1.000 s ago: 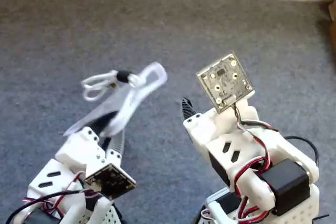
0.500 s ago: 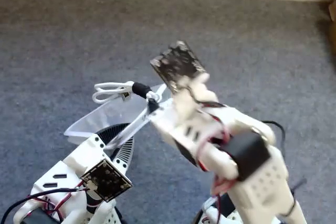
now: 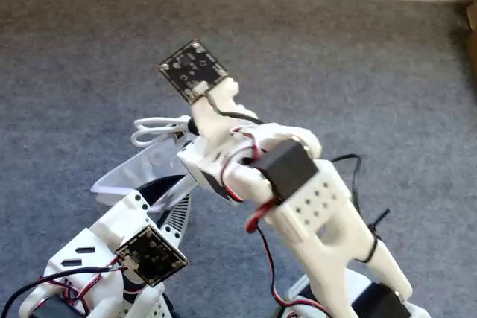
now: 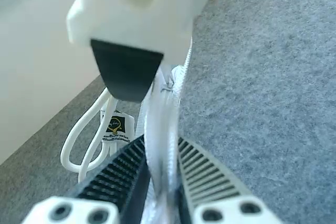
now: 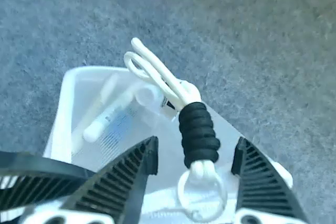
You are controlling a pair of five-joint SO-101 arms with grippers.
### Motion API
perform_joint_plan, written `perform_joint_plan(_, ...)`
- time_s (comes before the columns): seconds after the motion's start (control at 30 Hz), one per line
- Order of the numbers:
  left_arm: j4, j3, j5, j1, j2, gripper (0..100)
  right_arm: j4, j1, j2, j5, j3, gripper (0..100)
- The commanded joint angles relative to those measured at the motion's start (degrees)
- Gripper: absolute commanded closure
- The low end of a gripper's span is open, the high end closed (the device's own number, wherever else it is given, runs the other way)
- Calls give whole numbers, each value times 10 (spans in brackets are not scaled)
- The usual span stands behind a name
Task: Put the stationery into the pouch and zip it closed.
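Pouch sat pinched at its edge in your left claw; its black zipper pull lay lengthwise between the wide-open jaws of your right claw, ungripped.

Wide carpet around pouch, cord knot within right pincer

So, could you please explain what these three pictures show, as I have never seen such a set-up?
These are two small robot arms on a grey carpeted surface. One picture looks down from a fixed camera; the other two come from cameras on each arm's wrist. The left arm has its jaws shut on the edge of a clear pouch. The right arm is above it, its jaws open on either side of the black zip pull with its white cord loop. Inside the pouch lies a white pen-like item.
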Motion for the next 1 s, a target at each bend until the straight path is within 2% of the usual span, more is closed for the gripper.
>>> perform_joint_plan(0.0, 4, -3, 11, -33, -5, 995, 16, -7, 7, -2, -36, 772)
perform_joint_plan(0.07, 4, -3, 11, -41, -5, 995, 29, -5, 15, 2, -36, 789)
perform_joint_plan(0.2, 4, -3, 11, -41, -5, 995, 48, -4, 25, 47, -36, 924)
perform_joint_plan(0.27, 4, -3, 11, -43, -5, 995, 51, -4, 20, 50, -36, 958)
perform_joint_plan(0.5, 4, -4, 36, -45, -5, 995, 39, 2, -68, 50, -36, 993)
perform_joint_plan(0.73, 4, -5, 39, -45, -5, 995, -19, 87, -145, 47, -27, 993)
perform_joint_plan(0.9, 4, -6, 64, -50, -5, 995, -63, 105, -162, 46, 24, 993)
perform_joint_plan(0.97, -5, -6, 69, -72, -5, 995, -91, 107, -169, 46, 57, 993)
